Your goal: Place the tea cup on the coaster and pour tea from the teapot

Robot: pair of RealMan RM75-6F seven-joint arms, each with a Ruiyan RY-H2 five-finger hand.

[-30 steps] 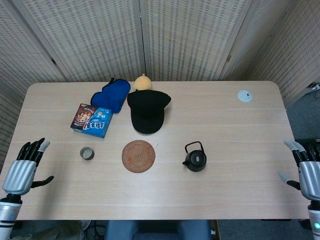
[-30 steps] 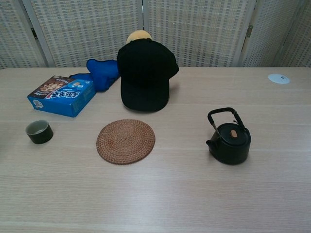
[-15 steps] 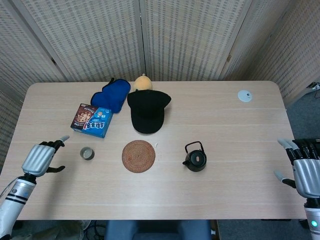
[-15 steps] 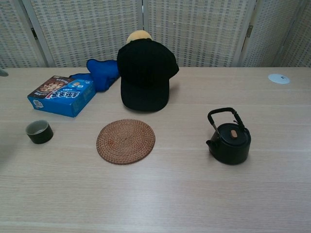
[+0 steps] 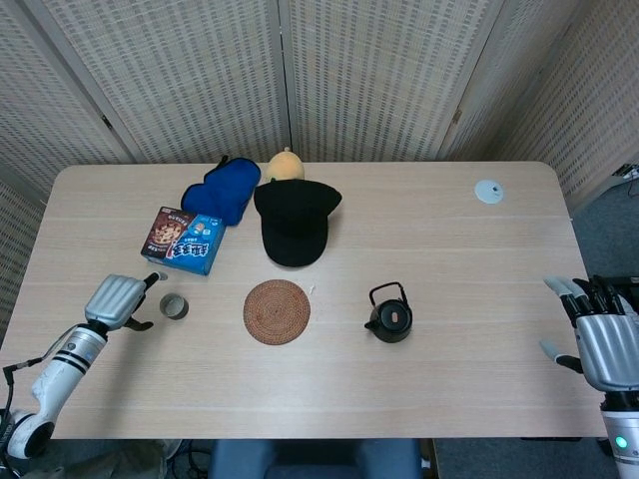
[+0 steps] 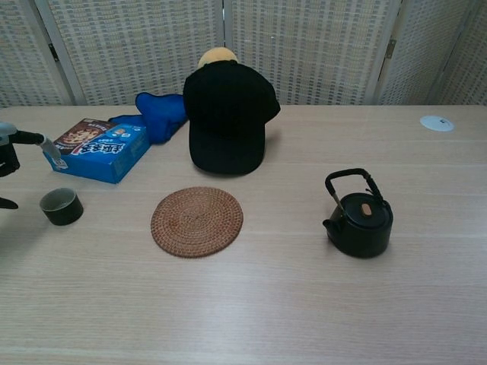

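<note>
Counter (image 5: 449, 259) fills the head view, and on it we see the tea cup (image 5: 174, 306) sitting upright left of the woven coaster (image 5: 277, 311), apart from it, with the black teapot (image 5: 389, 316) to the coaster's right, handle raised. Our left hand (image 5: 118, 299) hovers just beside the cup on its left, fingers curled over toward it but holding nothing that we can make out. Our right hand (image 5: 599, 334) hangs off the counter's right edge, fingers spread and empty. Behind the coaster lie a black cap (image 5: 295, 220), a blue snack box (image 5: 184, 240), a blue cloth bundle (image 5: 224, 190) and a small white disc (image 5: 488, 191) far right. In the chest view we catch only the fingertips (image 6: 30, 139) of our left hand at the left border, above the cup (image 6: 61, 206); the coaster (image 6: 197, 221) and teapot (image 6: 359, 219) stand well apart.
</note>
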